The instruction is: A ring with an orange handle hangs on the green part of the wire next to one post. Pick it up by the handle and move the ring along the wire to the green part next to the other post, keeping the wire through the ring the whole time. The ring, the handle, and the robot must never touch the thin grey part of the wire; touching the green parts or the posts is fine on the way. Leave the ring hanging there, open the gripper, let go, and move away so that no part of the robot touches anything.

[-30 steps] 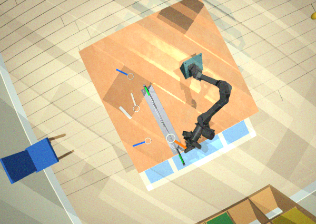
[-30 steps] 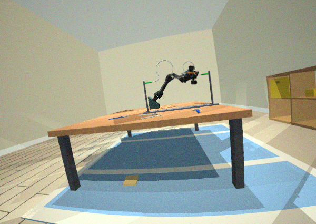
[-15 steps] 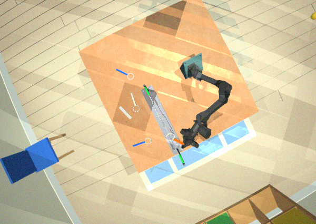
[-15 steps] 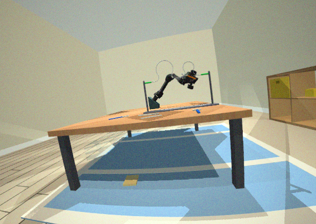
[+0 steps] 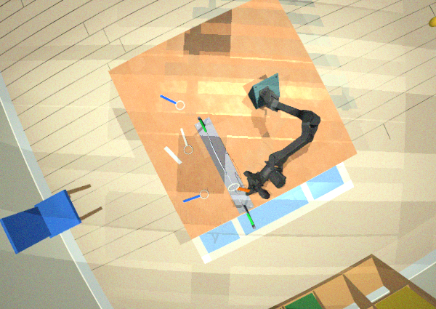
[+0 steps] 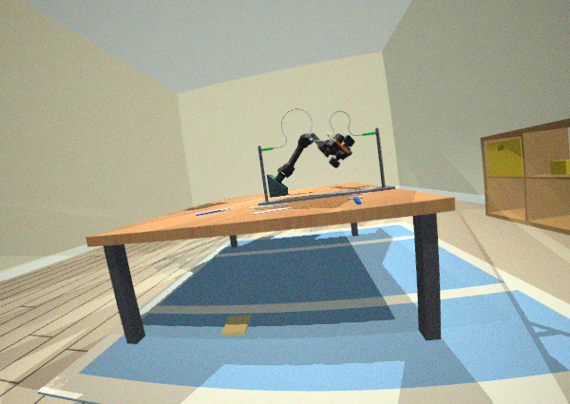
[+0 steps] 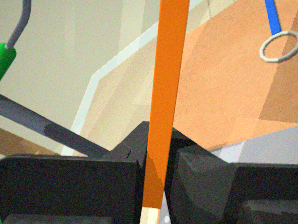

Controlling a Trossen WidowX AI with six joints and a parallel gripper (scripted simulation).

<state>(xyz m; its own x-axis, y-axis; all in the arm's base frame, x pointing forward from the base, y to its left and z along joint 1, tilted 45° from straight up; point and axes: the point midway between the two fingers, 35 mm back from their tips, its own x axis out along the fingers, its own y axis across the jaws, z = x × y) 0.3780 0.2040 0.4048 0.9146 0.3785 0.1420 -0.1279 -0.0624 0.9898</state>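
Note:
The white ring (image 5: 233,187) overlaps the thin grey wire (image 5: 219,162) (image 6: 296,109) (image 7: 23,27); in the exterior view it is small, near the left side of the wire's right loop. Wire through the ring and contact are too small to confirm. My gripper (image 5: 249,191) (image 7: 153,129) is shut on the orange handle (image 5: 243,190) (image 6: 342,147) (image 7: 169,60). The ring is outside the wrist view. One green part (image 5: 203,125) (image 6: 267,148) is by the left post (image 6: 263,173); the other green part (image 5: 251,219) (image 6: 370,133) (image 7: 6,57) is by the right post (image 6: 380,159).
The grey base (image 5: 244,203) lies on the table (image 5: 291,73) under the wire. Beside it lie two blue-handled rings (image 5: 168,99) (image 5: 192,198), a white-handled ring (image 5: 184,136) and a white bar (image 5: 172,155). The wire's tall left loop rises beside the arm in the exterior view.

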